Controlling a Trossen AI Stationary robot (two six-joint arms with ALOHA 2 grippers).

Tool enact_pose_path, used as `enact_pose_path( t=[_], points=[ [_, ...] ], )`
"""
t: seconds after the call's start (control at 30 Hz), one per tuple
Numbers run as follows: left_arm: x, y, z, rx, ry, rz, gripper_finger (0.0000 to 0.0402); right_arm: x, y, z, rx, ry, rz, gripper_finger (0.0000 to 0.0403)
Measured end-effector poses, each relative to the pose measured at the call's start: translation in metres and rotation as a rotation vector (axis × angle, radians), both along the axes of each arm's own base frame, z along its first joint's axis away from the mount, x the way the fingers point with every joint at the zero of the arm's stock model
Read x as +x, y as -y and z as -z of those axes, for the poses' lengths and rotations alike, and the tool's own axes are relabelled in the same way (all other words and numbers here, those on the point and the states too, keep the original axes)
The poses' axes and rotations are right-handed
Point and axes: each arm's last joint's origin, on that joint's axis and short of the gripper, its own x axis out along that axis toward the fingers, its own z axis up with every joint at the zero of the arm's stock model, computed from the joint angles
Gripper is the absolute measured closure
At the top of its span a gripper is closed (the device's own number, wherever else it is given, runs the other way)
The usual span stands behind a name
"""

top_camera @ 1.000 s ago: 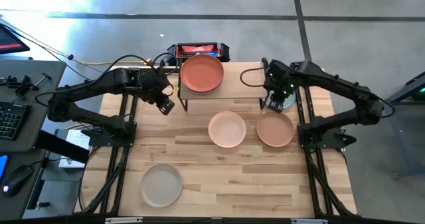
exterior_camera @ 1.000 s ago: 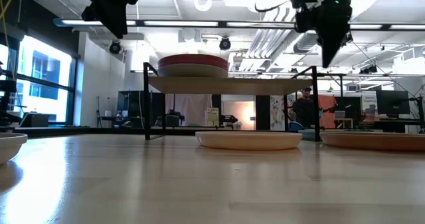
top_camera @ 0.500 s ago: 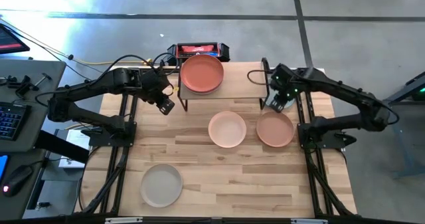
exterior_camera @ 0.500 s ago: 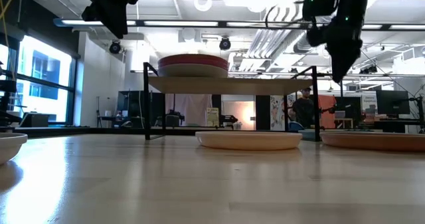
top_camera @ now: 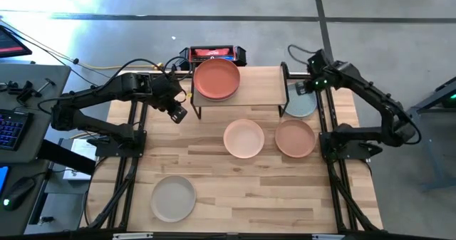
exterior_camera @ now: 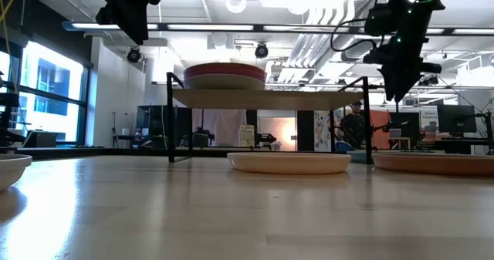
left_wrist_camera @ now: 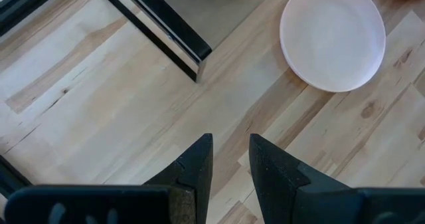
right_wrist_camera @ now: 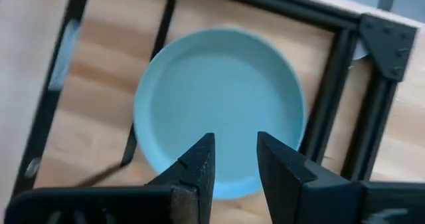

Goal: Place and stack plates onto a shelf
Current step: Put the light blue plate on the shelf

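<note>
The shelf (top_camera: 249, 90) stands at the table's far middle, with a terracotta plate stacked on a pale one, resting on its left half. A pale teal plate (top_camera: 301, 106) lies flat on the table by the shelf's right end. A peach plate (top_camera: 244, 138) and a tan plate (top_camera: 295, 138) lie in front of the shelf. A grey plate (top_camera: 173, 198) lies near the front left. My right gripper (right_wrist_camera: 236, 159) hangs open above the teal plate (right_wrist_camera: 219, 108), clear of it. My left gripper (left_wrist_camera: 230, 159) hovers open left of the shelf (top_camera: 178, 112), with nothing in it.
A red-and-black box (top_camera: 212, 53) sits behind the shelf. The shelf's black legs (right_wrist_camera: 332, 98) and the arm stand's frame (top_camera: 335, 147) flank the teal plate closely. Bare wood lies across the table's near half, right of the grey plate.
My right gripper has swung toward the table's far right corner, sinking a little and rolling about its wrist. In the high view the teal plate, hidden beneath it before, now shows. My left gripper and all plates have kept still.
</note>
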Motion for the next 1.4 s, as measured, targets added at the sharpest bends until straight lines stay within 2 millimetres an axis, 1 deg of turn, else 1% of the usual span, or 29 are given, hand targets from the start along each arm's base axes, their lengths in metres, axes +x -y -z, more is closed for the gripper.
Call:
enact_pose_path(
  t=[0.1, 0.23, 0.47, 0.6, 0.7, 0.83, 0.93, 1.03, 1.13, 1.27, 1.4],
  points=[
    [0.000, 0.000, 0.000, 0.000, 0.001, 0.000, 0.0314, -0.001, 0.008, -0.001, -0.018, 0.084, 0.035, 0.0311],
    [0.000, 0.000, 0.000, 0.004, 0.000, -0.002, 0.0314, 0.002, 0.018, -0.001, -0.034, 0.153, 0.090, 0.0311],
    [0.000, 0.000, 0.000, 0.006, 0.000, -0.004, 0.0314, 0.017, 0.036, 0.002, -0.062, 0.314, 0.065, 0.0311],
    [0.000, 0.000, 0.000, 0.006, 0.000, -0.004, 0.0314, 0.026, 0.052, 0.003, -0.124, 0.406, 0.051, 0.0311],
    [0.000, 0.000, 0.000, 0.006, -0.001, -0.004, 0.0314, 0.026, 0.066, 0.004, -0.198, 0.422, 0.063, 0.0311],
    [0.000, 0.000, 0.000, 0.007, -0.001, -0.005, 0.0314, 0.020, 0.083, 0.007, -0.235, 0.380, 0.080, 0.0311],
    [0.000, 0.000, 0.000, 0.007, -0.001, -0.005, 0.0314, 0.016, 0.097, 0.005, -0.262, 0.335, 0.085, 0.0311],
    [0.000, 0.000, 0.000, 0.007, -0.001, -0.005, 0.0314, 0.015, 0.109, 0.001, -0.284, 0.297, 0.048, 0.0311],
    [0.000, 0.000, 0.000, 0.007, -0.001, -0.005, 0.0314, 0.013, 0.117, -0.001, -0.271, 0.226, -0.024, 0.0311],
    [0.000, 0.000, 0.000, 0.007, -0.001, -0.004, 0.0314, 0.014, 0.120, 0.007, -0.194, 0.105, -0.149, 0.0311],
    [0.000, -0.001, 0.000, 0.019, -0.004, -0.011, 0.0314, 0.016, 0.120, 0.027, -0.086, -0.020, -0.241, 0.0311]
  ],
)
